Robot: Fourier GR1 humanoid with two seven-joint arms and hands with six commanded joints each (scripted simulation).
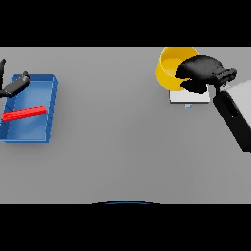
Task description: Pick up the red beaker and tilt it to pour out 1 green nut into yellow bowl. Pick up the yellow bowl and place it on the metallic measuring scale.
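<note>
The yellow bowl (169, 67) is at the far right of the table, tilted toward me, over the back of the metallic measuring scale (188, 97). My right hand (200, 71) has its fingers curled round the bowl's right rim and hides that side. No green nut shows inside the bowl. The red beaker (24, 113) lies on its side in the blue bin (50, 112) at the far left. My left hand (14, 86) shows at the left edge above the bin's back corner, fingers straight, holding nothing.
The scale's small blue display tab (188, 106) sticks out at its near edge. The blue bin's walls surround the beaker. The grey table (112, 147) stretches between the bin and the scale.
</note>
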